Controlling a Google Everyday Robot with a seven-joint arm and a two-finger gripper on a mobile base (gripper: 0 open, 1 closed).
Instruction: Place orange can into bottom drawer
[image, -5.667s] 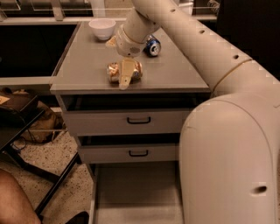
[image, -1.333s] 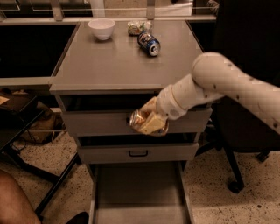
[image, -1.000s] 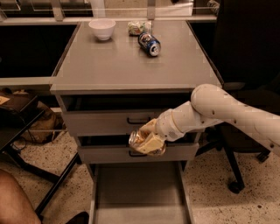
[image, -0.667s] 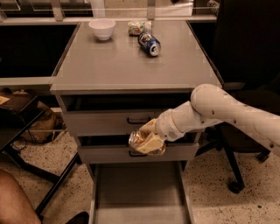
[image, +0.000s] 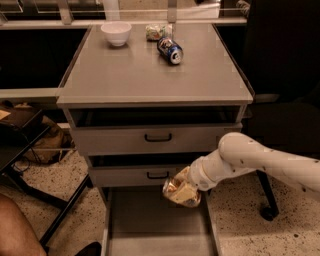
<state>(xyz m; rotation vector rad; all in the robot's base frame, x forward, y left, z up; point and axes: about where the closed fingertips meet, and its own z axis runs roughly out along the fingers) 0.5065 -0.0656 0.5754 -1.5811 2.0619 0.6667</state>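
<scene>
My gripper (image: 181, 191) is shut on the orange can (image: 175, 192), a wrinkly gold and white can. It hangs just above the right rear part of the bottom drawer (image: 150, 230), a wide grey tray pulled out towards me. The white arm (image: 260, 162) reaches in from the right. The can sits in front of the middle drawer's lower right face.
Two shut grey drawers with black handles (image: 158, 137) are above the open one. On the cabinet top (image: 150, 75) lie a blue can (image: 170, 50), a greenish-white packet (image: 157, 32) and a white bowl (image: 116, 33). A black chair base (image: 267, 210) is at the right.
The gripper has carried the orange can from the cabinet top down past the drawer fronts. It now sits lower and further right, over the open bottom drawer.
</scene>
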